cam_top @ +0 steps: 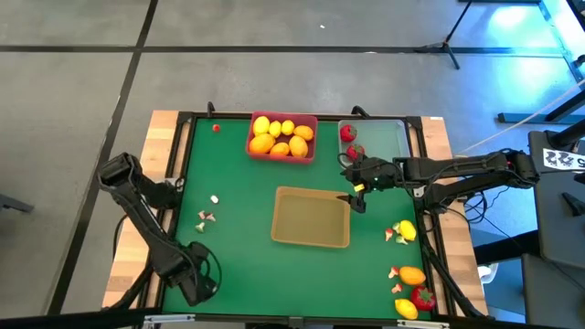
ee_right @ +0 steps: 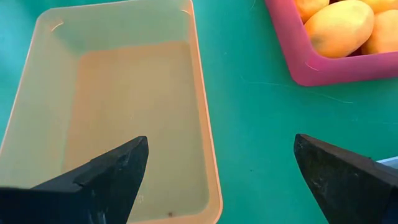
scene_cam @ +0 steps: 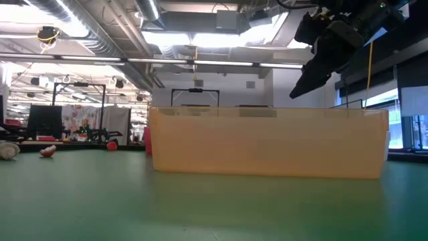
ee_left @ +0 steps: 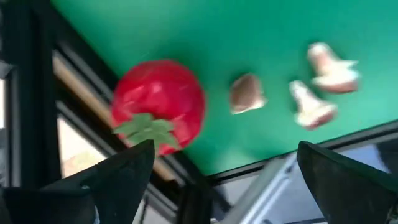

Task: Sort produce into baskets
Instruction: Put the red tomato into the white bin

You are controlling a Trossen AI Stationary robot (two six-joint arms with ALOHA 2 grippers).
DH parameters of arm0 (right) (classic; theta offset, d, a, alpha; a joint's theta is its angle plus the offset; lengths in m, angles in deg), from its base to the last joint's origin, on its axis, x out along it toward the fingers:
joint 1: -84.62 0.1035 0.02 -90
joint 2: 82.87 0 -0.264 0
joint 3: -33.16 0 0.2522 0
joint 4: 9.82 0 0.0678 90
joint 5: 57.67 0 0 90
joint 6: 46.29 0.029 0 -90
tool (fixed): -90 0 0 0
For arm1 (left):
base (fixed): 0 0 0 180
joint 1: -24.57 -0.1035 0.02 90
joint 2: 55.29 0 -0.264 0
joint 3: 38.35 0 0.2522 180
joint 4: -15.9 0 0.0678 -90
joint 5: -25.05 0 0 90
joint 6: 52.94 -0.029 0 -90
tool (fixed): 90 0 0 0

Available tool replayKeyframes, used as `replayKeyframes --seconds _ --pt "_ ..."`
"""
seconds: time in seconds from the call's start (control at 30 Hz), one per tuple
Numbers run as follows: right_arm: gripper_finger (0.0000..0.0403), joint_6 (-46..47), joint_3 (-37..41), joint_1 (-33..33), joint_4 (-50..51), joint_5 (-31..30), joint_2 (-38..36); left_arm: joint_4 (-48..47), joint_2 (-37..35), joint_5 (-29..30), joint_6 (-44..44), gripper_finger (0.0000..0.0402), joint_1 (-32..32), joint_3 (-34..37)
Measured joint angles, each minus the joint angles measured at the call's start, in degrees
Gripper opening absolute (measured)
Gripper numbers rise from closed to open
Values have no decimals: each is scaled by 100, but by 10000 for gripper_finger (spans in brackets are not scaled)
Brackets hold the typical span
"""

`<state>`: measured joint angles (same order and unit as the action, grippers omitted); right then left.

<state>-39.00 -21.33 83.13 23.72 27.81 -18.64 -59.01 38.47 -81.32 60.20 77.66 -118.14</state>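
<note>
The right gripper (cam_top: 358,189) hangs with its fingers spread and empty just beside the tan tray (cam_top: 311,217), over that tray's corner nearest the clear tray (cam_top: 388,139). The tan tray holds nothing; the pink tray (cam_top: 282,151) beyond it carries the yellow fruits (cam_top: 280,135), and the clear tray has two red fruits (cam_top: 351,141).

More produce lies loose on the green mat (cam_top: 238,228): mushroom bits (cam_top: 206,218) off the tan tray's side towards the left arm, and a cluster (cam_top: 409,274) of yellow, orange and red pieces towards the mat corner on the right arm's side.

The left gripper (ee_left: 221,180) is moving, well away from the tan tray, fingers apart, looking at a red fruit (ee_left: 159,106) and three mushroom bits.

These pieces look light, hard and smooth — likely to skid or roll. I would pinch each across its widest middle.
</note>
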Motion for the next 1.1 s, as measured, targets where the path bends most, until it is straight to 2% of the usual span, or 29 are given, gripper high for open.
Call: replayKeyframes --seconds 0.33,0.73,0.87,1.1 --pt "399 -4 0 -1 18 0 0 -81 0 -300 -276 388 56 638" --pt "399 -8 0 -2 16 0 2 -51 0 -297 -511 384 110 847" --pt "399 -11 0 -2 16 0 2 66 0 -299 -505 349 202 847" --pt "399 -17 0 -2 16 0 2 211 0 -303 -504 249 304 845"
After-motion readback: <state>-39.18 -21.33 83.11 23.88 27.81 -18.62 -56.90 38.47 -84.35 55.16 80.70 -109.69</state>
